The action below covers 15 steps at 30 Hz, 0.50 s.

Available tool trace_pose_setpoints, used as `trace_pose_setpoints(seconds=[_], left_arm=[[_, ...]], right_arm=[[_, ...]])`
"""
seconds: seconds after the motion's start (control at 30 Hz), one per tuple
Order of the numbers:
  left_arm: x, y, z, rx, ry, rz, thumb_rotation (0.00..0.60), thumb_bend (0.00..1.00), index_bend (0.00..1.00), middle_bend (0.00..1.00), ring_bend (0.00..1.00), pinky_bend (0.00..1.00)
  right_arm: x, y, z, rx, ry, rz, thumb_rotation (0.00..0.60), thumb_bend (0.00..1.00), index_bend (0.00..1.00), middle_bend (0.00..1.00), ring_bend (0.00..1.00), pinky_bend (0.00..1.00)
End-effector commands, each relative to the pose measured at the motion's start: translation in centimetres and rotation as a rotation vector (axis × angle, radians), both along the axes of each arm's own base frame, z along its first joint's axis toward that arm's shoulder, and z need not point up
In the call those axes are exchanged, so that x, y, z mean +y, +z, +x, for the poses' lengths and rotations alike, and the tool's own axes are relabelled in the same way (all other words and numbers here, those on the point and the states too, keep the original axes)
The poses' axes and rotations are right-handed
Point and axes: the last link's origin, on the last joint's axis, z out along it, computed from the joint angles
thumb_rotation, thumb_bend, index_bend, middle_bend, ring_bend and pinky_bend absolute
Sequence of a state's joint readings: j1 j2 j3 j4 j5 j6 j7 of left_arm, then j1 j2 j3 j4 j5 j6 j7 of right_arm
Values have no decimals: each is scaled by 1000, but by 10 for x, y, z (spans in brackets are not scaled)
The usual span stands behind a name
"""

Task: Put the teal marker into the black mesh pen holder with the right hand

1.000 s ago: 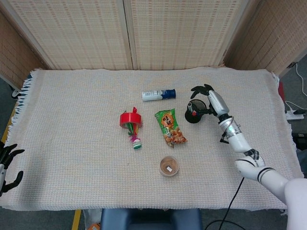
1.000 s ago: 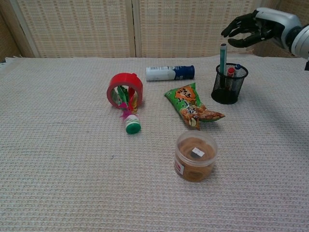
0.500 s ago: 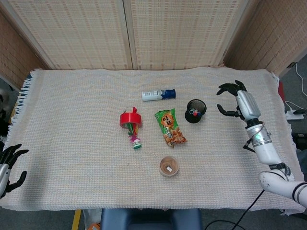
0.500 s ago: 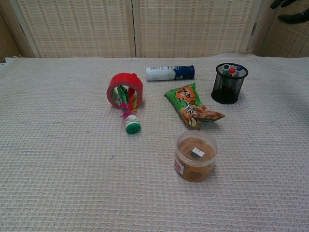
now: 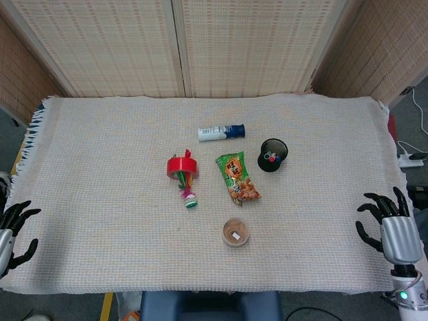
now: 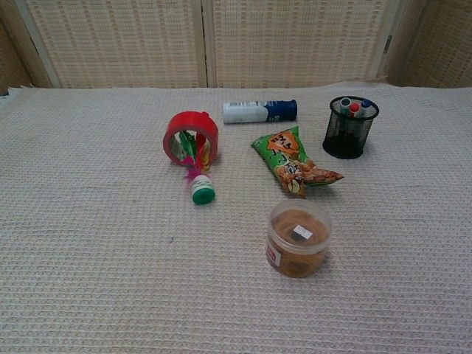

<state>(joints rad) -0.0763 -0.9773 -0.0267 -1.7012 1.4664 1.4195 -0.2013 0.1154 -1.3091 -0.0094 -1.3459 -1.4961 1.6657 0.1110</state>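
Note:
The black mesh pen holder (image 5: 272, 156) (image 6: 349, 127) stands upright at the right of the table's middle. The teal marker (image 6: 345, 103) stands inside it beside a red-capped and a blue-capped pen; only its top shows. My right hand (image 5: 389, 227) hangs open at the table's front right edge, far from the holder, holding nothing. My left hand (image 5: 12, 231) is open at the front left edge. Neither hand appears in the chest view.
A red tape roll (image 5: 180, 166) lies with a feathered toy (image 5: 189, 194) at the middle. A white and blue tube (image 5: 221, 132), a green snack bag (image 5: 237, 177) and a round plastic tub (image 5: 235, 233) lie near the holder. Woven screens stand behind the table.
My right hand let go of the teal marker, which dropped fully into the holder. The hand then drew back to the table's front right edge.

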Motion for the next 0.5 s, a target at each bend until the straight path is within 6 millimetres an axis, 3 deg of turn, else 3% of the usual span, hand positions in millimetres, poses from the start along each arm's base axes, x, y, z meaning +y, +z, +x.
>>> trace_pose_setpoints(seconds=[0.03, 0.13, 0.5], left_arm=[[-1, 0, 1, 2, -1, 1, 600, 398, 220, 51, 0, 118], [-1, 1, 1, 3, -4, 4, 600, 397, 219, 51, 0, 119], [-1, 1, 1, 4, 1, -5, 600, 397, 220, 50, 0, 118]], right_arm=[[14, -12, -15, -15, -29, 3, 600, 270, 475, 249, 240, 0], [15, -11, -19, 1, -29, 10, 600, 270, 481, 249, 241, 0], [8, 3, -5, -12, 8, -16, 600, 271, 487, 250, 241, 0]])
